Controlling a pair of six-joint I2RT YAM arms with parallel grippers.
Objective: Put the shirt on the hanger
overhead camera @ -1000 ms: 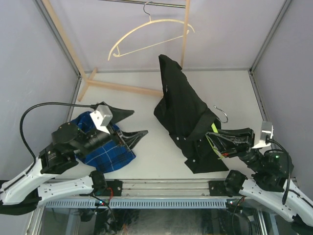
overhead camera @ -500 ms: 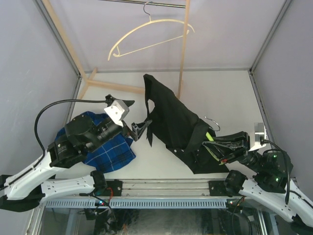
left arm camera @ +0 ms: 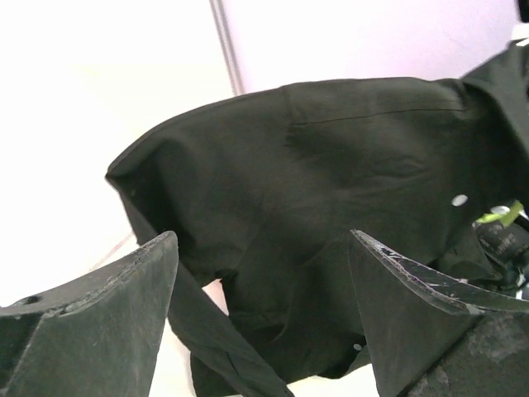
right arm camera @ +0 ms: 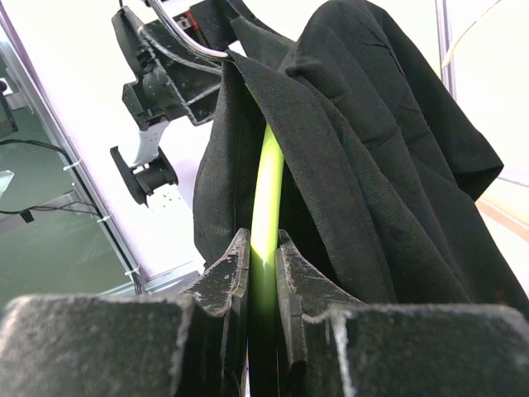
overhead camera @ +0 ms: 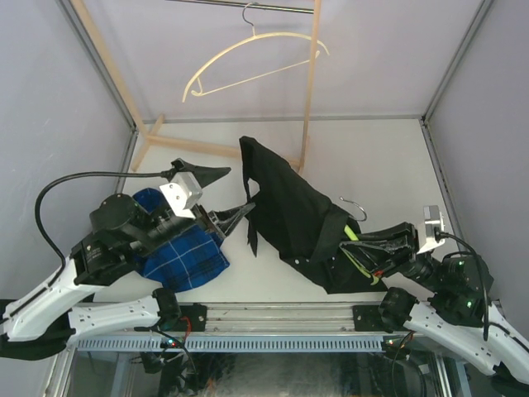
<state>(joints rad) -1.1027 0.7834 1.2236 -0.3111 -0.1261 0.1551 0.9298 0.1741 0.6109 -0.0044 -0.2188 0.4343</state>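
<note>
The white surface (overhead camera: 388,165) is used as the work area. The shirt (overhead camera: 289,211) is held above it, draped forward from the right tool (right arm camera: 263,236) and reaching to just ahead of the left tool (left arm camera: 263,238). It is judged to be raised in this way so that loose cloth can be pulled over the hanger shoulders. The fabric is a matte black weave, soft and heavily folded, with stitched seams.

Beneath the left tool, a blue plaid shirt (overhead camera: 178,248) is left crumpled on the surface.

The hanger (right arm camera: 266,190) is clamped between the fingers of the right tool, which are closed on its thin, smooth, lime-green plastic bar. The bar is run up inside the shirt. A curved metal hook (overhead camera: 354,207) is exposed above the right tool.

The left tool is spread wide. Black cloth is seen ahead of its wedge-shaped fingers (left arm camera: 124,281), and none is pinched. A grasp of the free edge is judged to be required next.

Small pale round buttons (left arm camera: 459,199) are visible on the cloth.
</note>
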